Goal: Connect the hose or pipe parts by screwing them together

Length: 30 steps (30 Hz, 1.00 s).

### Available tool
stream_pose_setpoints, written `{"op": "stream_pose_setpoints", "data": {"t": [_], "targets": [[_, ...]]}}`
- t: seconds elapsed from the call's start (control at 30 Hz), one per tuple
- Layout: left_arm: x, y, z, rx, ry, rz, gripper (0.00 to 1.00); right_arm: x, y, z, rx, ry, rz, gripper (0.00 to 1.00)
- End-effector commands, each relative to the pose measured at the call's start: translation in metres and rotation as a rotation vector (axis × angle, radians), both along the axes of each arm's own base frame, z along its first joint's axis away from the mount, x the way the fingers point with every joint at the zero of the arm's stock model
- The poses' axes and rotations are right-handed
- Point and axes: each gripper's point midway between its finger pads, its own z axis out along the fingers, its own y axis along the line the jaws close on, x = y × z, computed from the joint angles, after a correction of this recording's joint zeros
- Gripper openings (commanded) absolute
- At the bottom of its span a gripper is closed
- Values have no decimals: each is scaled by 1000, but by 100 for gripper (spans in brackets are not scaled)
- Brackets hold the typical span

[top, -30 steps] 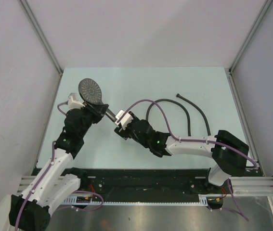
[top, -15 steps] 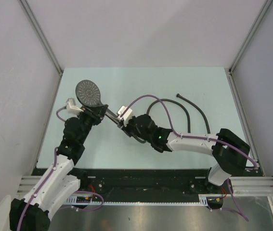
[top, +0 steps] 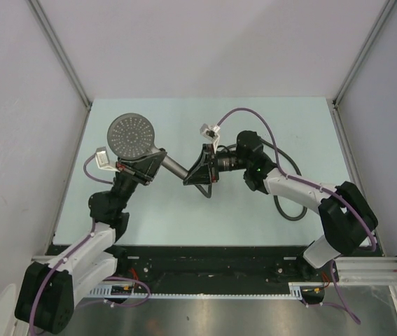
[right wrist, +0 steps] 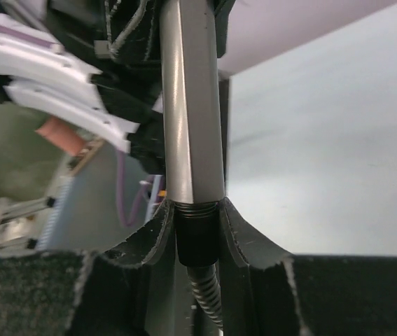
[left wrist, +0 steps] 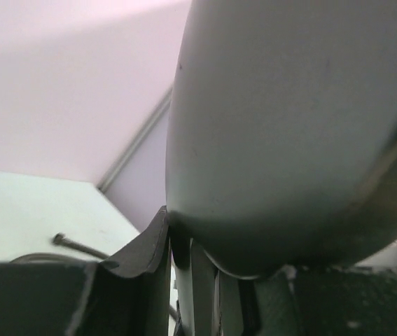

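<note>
1. The shower head (top: 133, 138) is held up off the surface (top: 184, 119) at the left-centre. Its round dotted face is turned towards the overhead camera.
2. Its straight handle (top: 172, 166) slants down and to the right from the head, ending between the two arms.
3. The left tool (top: 152, 159) is clamped together on the handle just below the head. In the left wrist view the head's smooth grey back (left wrist: 289, 126) fills most of the frame, directly above the tool's fingers (left wrist: 142, 252).
4. The right tool (top: 192, 173) meets the handle's free end from the right, so the two tools face each other along the handle.
5. In the right wrist view the right tool's fingers (right wrist: 149, 234) are closed on the dark collar (right wrist: 197, 234) at the end of the hose (right wrist: 209, 297). The collar sits square against the bottom of the handle (right wrist: 191, 105), in line with it.
6. How far the collar is threaded on cannot be told.
7. Behind the right tool the hose runs back under the right arm, and a loop of it (top: 290, 215) lies on the surface near that arm's base.
8. Its other end (left wrist: 61, 240) rests on the surface, well apart from both tools.
</note>
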Motion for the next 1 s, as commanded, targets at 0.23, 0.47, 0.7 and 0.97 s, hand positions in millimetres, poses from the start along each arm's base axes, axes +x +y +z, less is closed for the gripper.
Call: {"op": "stream_pose_setpoints", "data": {"t": [0.23,0.47,0.7,0.97], "targets": [[-8,-13,13,77,-113,-54,0,-24,-24,70,136,-86,166,10],[26,16,-4,105,86,175,0,18,-27,28,-112,-190,-222,57],[43,35,-12,137,259,304,0,28,-17,8,-307,-431,-504,71],[45,56,-14,129,392,409,1,31,5,-15,-461,-660,-782,72]]}}
